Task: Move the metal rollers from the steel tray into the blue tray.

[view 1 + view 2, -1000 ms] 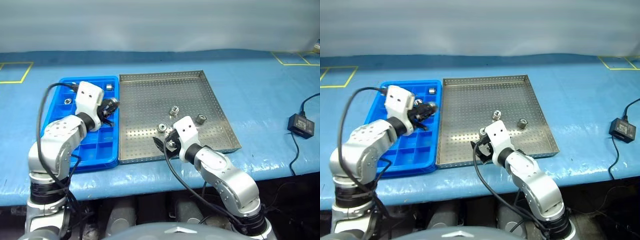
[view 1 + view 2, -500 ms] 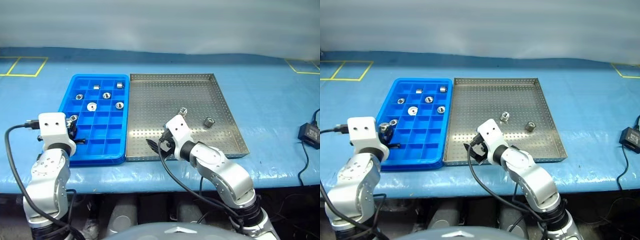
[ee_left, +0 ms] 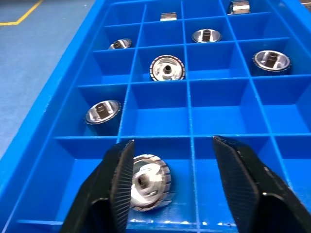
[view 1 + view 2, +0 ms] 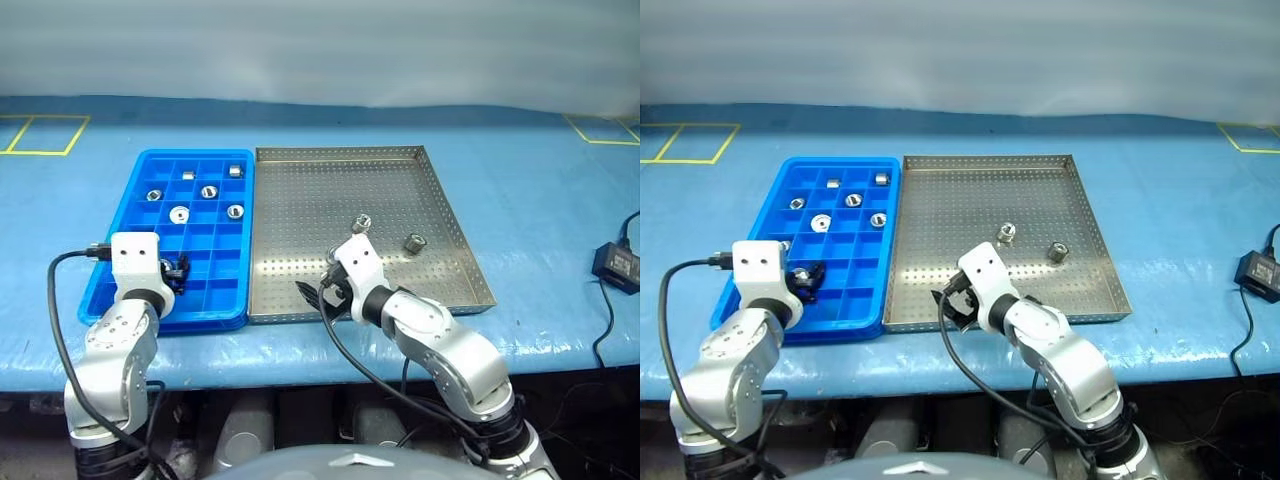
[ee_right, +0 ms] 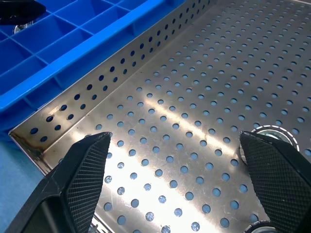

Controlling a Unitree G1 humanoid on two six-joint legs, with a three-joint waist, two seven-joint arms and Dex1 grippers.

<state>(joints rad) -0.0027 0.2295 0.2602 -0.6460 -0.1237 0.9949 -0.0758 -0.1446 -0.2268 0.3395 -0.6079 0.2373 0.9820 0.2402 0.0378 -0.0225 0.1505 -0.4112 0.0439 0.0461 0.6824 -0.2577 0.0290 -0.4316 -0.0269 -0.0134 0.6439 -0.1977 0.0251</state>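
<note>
A: L side first?
B: Left gripper [image 3: 170,187] sits over the near-left part of the blue tray [image 4: 110,265], jaws apart, holding nothing. One roller [image 3: 146,182] lies in the compartment under them, beside the left finger [image 3: 119,182]. Other metal rollers [image 4: 208,192] rest in cells farther back.
A: And R?
B: Right gripper [image 5: 177,170] hangs over the steel tray [image 4: 300,300], near front-left corner, jaws wide, empty. Two rollers [image 4: 414,242] lie mid-tray, one more by its right finger.
</note>
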